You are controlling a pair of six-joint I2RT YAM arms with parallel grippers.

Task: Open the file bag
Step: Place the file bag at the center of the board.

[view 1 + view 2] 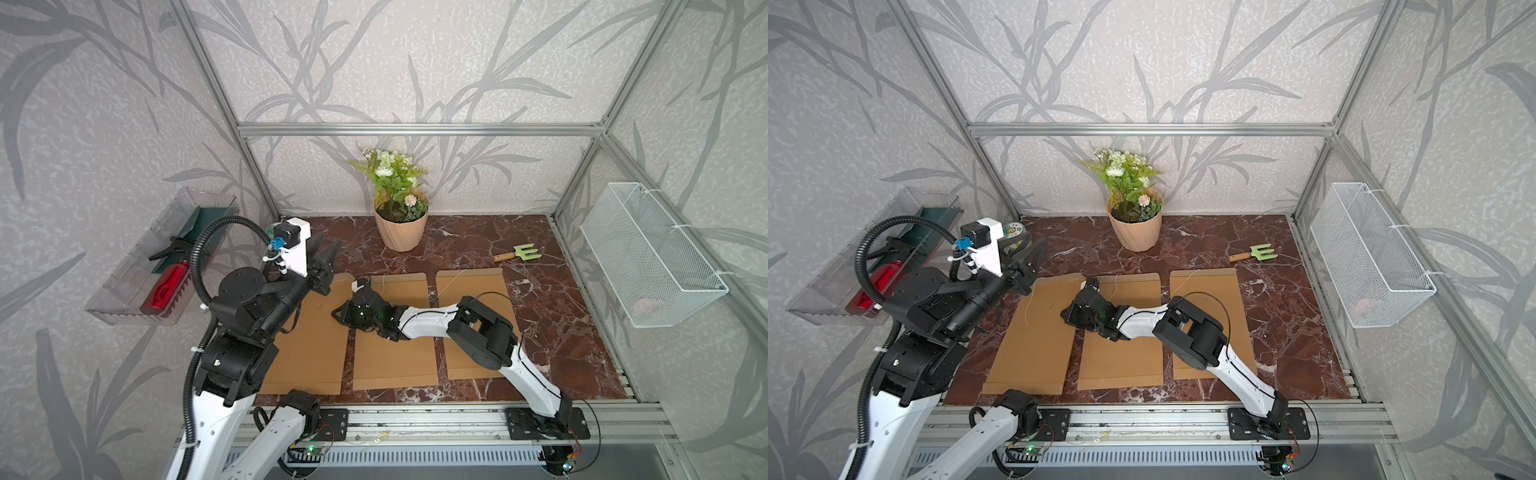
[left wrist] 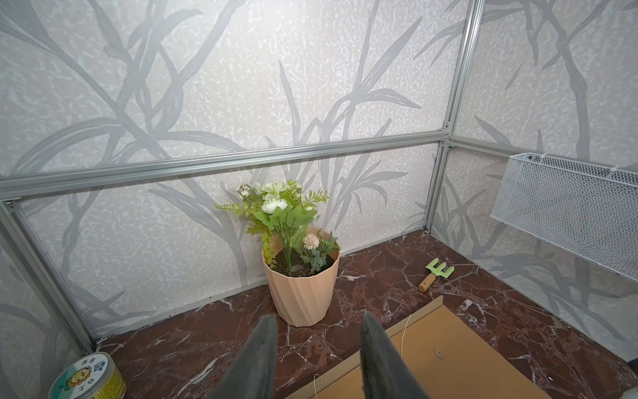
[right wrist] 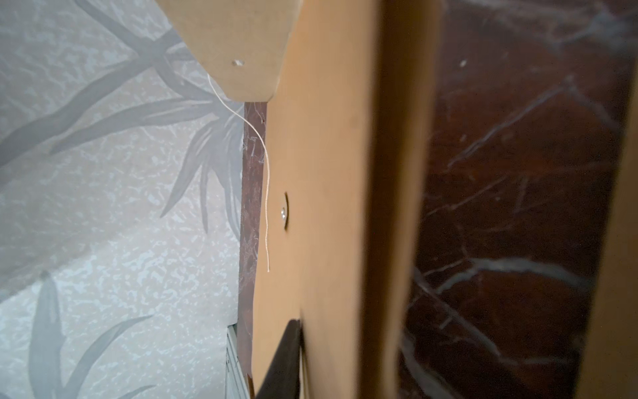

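Three brown file bags lie side by side on the marble table: left (image 1: 316, 345), middle (image 1: 395, 357) and right (image 1: 469, 286). My right gripper (image 1: 357, 286) is at the far right corner of the left bag (image 1: 1034, 340), where its flap (image 1: 1059, 282) stands lifted. In the right wrist view the raised flap (image 3: 238, 41) trails a white string (image 3: 266, 179) above the bag's button (image 3: 283, 214). One dark finger (image 3: 284, 359) lies against the paper; the other is hidden behind it. My left gripper (image 1: 328, 257) hangs open and empty (image 2: 319, 316) over the back left.
A peach plant pot (image 1: 401, 232) stands at the back centre, with a green hand fork (image 1: 519, 252) to its right. A white mesh basket (image 1: 652, 257) hangs on the right wall and a clear tray (image 1: 124, 299) on the left. A small tin (image 2: 86, 380) sits at the back left.
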